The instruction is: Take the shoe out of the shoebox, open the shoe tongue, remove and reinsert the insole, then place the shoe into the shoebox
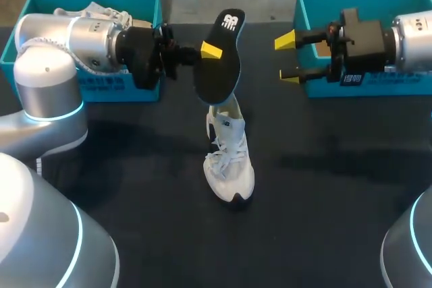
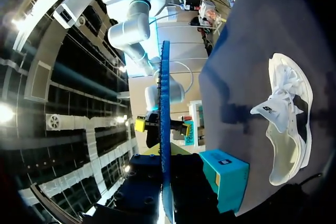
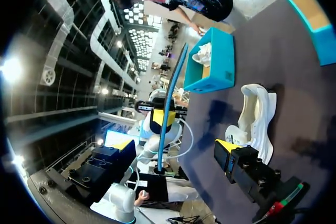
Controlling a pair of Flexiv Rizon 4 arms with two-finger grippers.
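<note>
Fingers of my left gripper are clamped on the insole, one from each face. They hold it on edge in the air above the heel end of the shoe. From the wrist views I judge it hangs clear of the shoe rather than touching it. My right gripper has its yellow tips wide apart with nothing between them. It hovers in front of the right shoebox, across from the insole.

The white shoe stands on the dark table between the two boxes. Its tongue is pulled up and its mouth gapes. The insole is out, so I read the step in hand as the reinsertion.

For the next move I need to tip the insole toe-first toward the opening and slide it along the footbed. Nothing pins the shoe, so I expect it to skid or roll under that push. The free right gripper is well placed to steady the heel or collar first. After that, the shoe goes back into a shoebox. The left shoebox already holds another shoe.
</note>
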